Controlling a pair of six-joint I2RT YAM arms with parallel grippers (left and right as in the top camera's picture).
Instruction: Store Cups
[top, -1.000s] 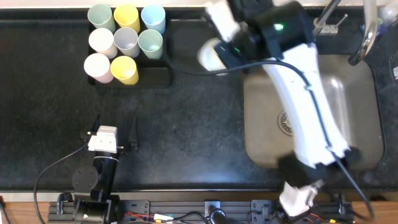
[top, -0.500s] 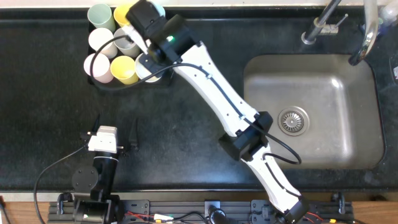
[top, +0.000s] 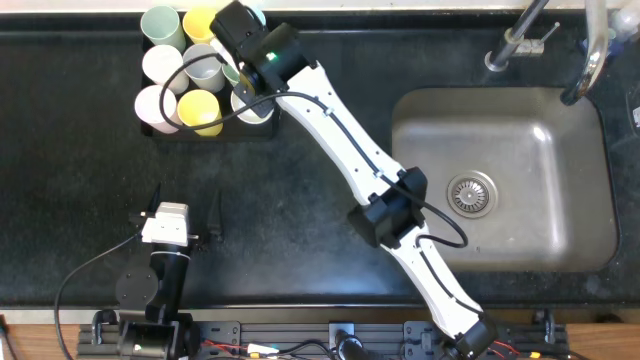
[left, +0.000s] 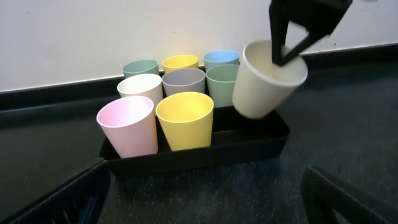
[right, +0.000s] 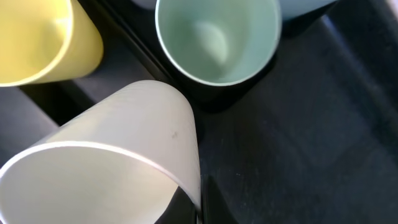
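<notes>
Across the top view, dark speckled table. Set into its right part, steel sink with a round drain. Reaching diagonally from the near edge to the far left, white right arm.

Against the table's far edge, left of the sink, black tray of upright cups in three rows:
- **Back row:** pale green cup, back yellow cup, blue cup.
- **Middle row:** white cup, grey cup, mint cup.
- **Front row:** pink cup, front yellow cup.

Over the tray's vacant front corner, beside the front yellow cup, cream cup: plain, tapered, matte, tilted with its mouth up and away from the others, base above the tray's rim.

Clenched on that cup's rim, right end effector, one finger inside the mouth, one outside. Near the left base, well apart from the tray, left end effector, fingers spread wide, grasping nothing.
</notes>
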